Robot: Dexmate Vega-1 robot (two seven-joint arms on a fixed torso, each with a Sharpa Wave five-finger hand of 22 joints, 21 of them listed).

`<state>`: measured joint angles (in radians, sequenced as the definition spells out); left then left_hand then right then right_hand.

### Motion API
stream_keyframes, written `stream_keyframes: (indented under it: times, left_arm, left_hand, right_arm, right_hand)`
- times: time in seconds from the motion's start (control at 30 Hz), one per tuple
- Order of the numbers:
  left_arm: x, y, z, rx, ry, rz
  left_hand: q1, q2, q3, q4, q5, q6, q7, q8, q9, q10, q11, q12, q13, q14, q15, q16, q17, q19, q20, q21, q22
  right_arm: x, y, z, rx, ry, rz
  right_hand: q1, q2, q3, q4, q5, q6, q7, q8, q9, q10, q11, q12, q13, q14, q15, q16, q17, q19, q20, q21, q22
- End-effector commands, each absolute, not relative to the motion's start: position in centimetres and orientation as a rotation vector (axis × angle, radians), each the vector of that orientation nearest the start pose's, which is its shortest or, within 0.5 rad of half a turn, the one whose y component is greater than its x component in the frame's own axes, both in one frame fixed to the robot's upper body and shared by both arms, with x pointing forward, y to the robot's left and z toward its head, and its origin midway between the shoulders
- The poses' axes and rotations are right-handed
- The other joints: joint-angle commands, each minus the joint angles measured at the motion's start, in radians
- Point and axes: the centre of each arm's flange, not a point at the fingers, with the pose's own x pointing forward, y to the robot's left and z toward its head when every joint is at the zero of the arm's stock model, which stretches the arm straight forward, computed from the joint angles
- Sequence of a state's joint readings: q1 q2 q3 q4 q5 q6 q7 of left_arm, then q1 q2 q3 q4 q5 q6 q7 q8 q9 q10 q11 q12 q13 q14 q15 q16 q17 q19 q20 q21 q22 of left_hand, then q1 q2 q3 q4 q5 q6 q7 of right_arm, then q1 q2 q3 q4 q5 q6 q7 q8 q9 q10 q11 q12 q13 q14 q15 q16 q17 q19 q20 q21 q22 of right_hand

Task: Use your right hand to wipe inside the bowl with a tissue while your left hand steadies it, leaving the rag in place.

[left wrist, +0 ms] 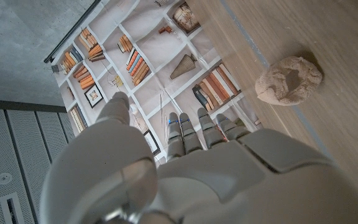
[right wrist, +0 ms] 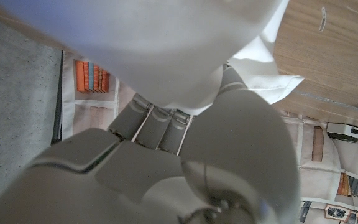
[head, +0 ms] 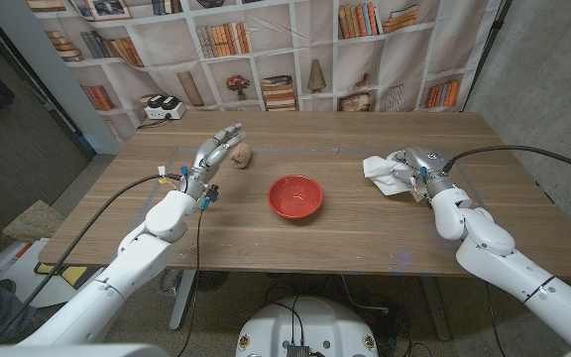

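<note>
— Where does the red bowl [head: 294, 195] stand?

— Mid-table on the wooden table [head: 365, 248], untouched, with a hand well off to either side.

— And the tissue [head: 381, 171]?

— At the table's right, white and crumpled, under the right hand [head: 411, 171]. The fingers curl into it; the right wrist view suggests a grip, though the hand's own bulk blocks much of it.

— The left hand [head: 213, 154]?

— Raised over the table's left side, fingers stretched out and slightly parted, holding nothing. A crumpled tan rag [head: 244, 155] lies just beside its fingertips.
</note>
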<state>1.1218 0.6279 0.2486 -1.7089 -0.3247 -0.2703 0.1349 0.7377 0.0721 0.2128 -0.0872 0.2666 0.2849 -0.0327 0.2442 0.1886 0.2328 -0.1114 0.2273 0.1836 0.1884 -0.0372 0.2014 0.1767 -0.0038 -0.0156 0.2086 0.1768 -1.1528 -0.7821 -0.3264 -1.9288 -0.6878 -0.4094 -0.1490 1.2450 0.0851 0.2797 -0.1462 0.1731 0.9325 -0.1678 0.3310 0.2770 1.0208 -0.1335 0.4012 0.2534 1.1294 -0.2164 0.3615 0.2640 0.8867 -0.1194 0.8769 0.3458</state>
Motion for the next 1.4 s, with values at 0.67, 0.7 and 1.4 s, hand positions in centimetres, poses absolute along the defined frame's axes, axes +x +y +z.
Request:
stream_keyframes:
  times: [0.67, 0.7, 1.4]
  left_arm:
    - [49.8, 27.9, -5.0, 0.726, -0.893, 0.131]
    - [49.7, 27.8, -4.9, 0.744, -0.895, 0.132]
    - [47.2, 25.0, -4.7, 1.176, -0.882, 0.098]
  left_hand:
    - [0.138, -0.020, 0.023, -0.061, -0.020, 0.213, -0.035, 0.030, 0.003, 0.213, -0.052, 0.018, 0.009, 0.204, -0.105, 0.017, -0.001, 0.177, -0.026, 0.053, 0.012]
    - [0.140, -0.020, 0.023, -0.061, -0.020, 0.216, -0.035, 0.031, 0.003, 0.216, -0.052, 0.018, 0.009, 0.208, -0.106, 0.017, -0.001, 0.180, -0.028, 0.054, 0.012]
    - [0.153, -0.037, 0.016, -0.052, -0.020, 0.243, -0.063, 0.024, 0.003, 0.252, -0.085, 0.003, 0.011, 0.222, -0.116, 0.003, 0.002, 0.172, 0.004, 0.041, 0.011]
  right_arm:
    - [52.8, -26.5, -1.7, -1.348, -0.606, -0.332]
    - [52.8, -26.5, -1.6, -1.349, -0.610, -0.335]
    - [52.4, -26.0, -0.7, -1.332, -0.646, -0.330]
  right_hand:
    - [0.035, 0.040, -0.008, -0.002, 0.004, -0.003, -0.006, -0.009, 0.014, 0.044, -0.042, 0.008, 0.017, 0.008, -0.019, -0.004, 0.012, -0.024, -0.104, 0.027, 0.001]
    - [0.035, 0.040, -0.009, -0.001, 0.004, -0.003, -0.006, -0.010, 0.014, 0.044, -0.042, 0.008, 0.017, 0.008, -0.019, -0.004, 0.012, -0.025, -0.104, 0.028, 0.001]
    - [0.035, 0.044, -0.011, 0.001, 0.006, 0.008, 0.002, -0.012, 0.013, 0.056, -0.043, 0.009, 0.018, 0.015, -0.019, -0.004, 0.018, -0.032, -0.104, 0.049, 0.000]
